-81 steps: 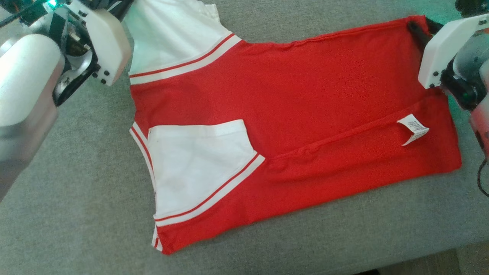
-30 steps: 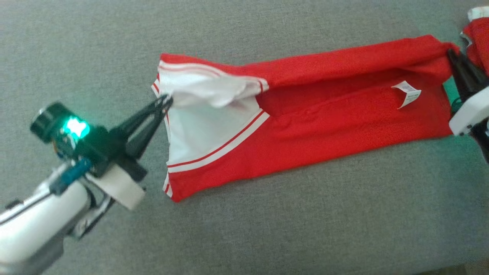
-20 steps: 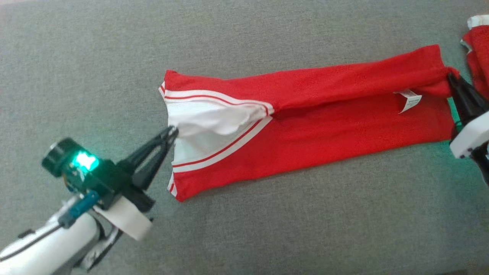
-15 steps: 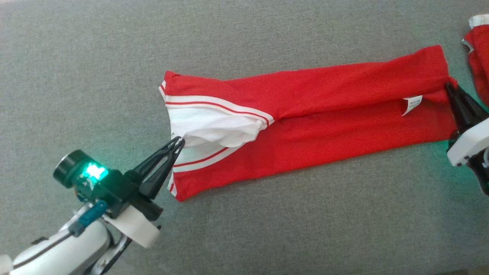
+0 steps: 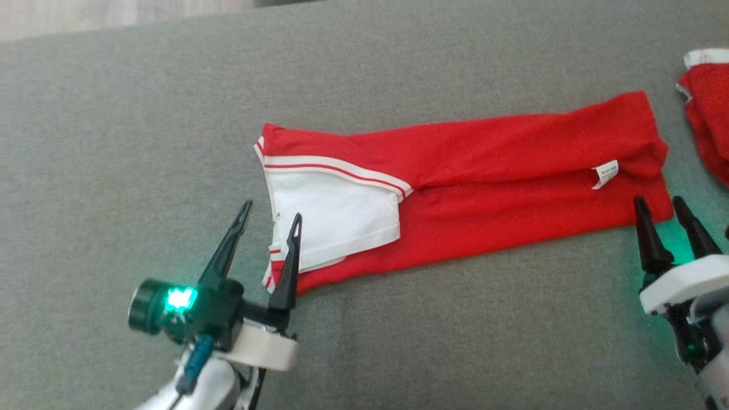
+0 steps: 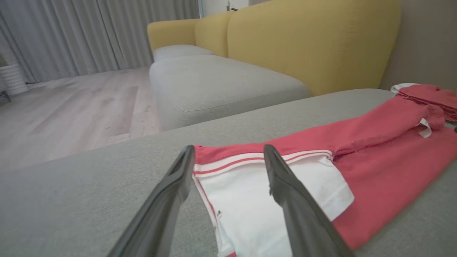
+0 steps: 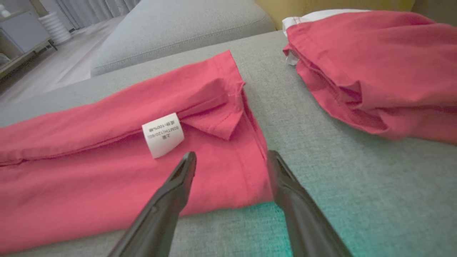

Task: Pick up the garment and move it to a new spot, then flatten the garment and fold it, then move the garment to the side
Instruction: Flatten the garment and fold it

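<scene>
While I watch through the head camera, the garment [image 5: 484, 171], red with white striped trim, lies folded into a long narrow band on the grey cushion [image 5: 398, 341], running left to right. Its white sleeve panel [image 5: 336, 216] is at the left end, laid over the red cloth. A white care label [image 5: 605, 173] shows near the right end.

The left gripper [image 5: 272, 209] is at the band's near left corner with its fingers spread and nothing between them. One finger crosses the edge of the white panel and the other is over bare cushion; I cannot tell whether either touches the cloth. The right gripper [image 5: 658, 199] is just beside the near right corner, fingers likewise spread and empty, their tips close to the hem.

A second red garment [image 5: 709, 114] lies bunched at the far right, apart from the band. Through the left wrist camera I see a yellow sofa [image 6: 303, 43] and a wooden floor [image 6: 71, 107] beyond the cushion.
</scene>
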{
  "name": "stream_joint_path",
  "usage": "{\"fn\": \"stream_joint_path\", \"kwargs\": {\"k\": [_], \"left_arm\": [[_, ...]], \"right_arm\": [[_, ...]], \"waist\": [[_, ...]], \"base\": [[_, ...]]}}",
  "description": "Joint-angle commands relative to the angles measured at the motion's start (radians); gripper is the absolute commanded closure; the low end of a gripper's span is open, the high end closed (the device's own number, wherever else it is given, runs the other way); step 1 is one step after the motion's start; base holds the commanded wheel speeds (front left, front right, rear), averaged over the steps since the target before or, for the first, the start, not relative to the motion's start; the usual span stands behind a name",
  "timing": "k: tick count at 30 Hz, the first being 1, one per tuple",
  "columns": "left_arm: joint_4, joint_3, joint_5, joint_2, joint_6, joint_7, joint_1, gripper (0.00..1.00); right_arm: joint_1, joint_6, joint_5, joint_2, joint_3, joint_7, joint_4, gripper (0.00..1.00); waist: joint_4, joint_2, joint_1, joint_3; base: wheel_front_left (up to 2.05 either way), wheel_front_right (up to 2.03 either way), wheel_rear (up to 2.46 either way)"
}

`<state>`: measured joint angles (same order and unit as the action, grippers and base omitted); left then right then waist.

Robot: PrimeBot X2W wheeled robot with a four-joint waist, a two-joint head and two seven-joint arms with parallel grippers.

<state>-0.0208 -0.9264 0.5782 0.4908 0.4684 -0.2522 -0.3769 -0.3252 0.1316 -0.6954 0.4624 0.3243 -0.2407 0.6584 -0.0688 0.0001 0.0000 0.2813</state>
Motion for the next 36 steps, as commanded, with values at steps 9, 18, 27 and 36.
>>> {"fn": "stream_joint_path", "kwargs": {"k": [9, 18, 27, 36], "left_arm": [[0.027, 0.256, -0.268, -0.192, -0.024, -0.009, 0.201, 0.0], [0.01, 0.319, -0.413, -0.295, -0.117, -0.009, 0.244, 0.0], [0.016, 0.376, -0.483, -0.339, -0.151, -0.009, 0.267, 0.0], [0.025, 0.429, -0.513, -0.362, -0.166, -0.009, 0.285, 0.0]], "right_arm": [[0.011, -0.001, 0.063, -0.013, -0.177, -0.007, -0.011, 0.0], [-0.082, -0.001, 0.074, -0.025, -0.287, 0.065, 0.151, 0.0], [-0.122, -0.001, 0.067, -0.045, -0.279, 0.213, 0.277, 0.36], [-0.086, -0.001, 0.003, -0.015, -0.232, 0.246, 0.165, 1.0]], "waist": [[0.089, -0.0001, 0.0, -0.06], [0.155, -0.0001, 0.0, -0.051], [0.156, -0.0001, 0.0, -0.041], [0.124, -0.0001, 0.0, -0.041]], "base": [[0.0, 0.0, 0.0], [0.0, 0.0, 0.0], [0.0, 0.0, 0.0], [0.0, 0.0, 0.0]]}}
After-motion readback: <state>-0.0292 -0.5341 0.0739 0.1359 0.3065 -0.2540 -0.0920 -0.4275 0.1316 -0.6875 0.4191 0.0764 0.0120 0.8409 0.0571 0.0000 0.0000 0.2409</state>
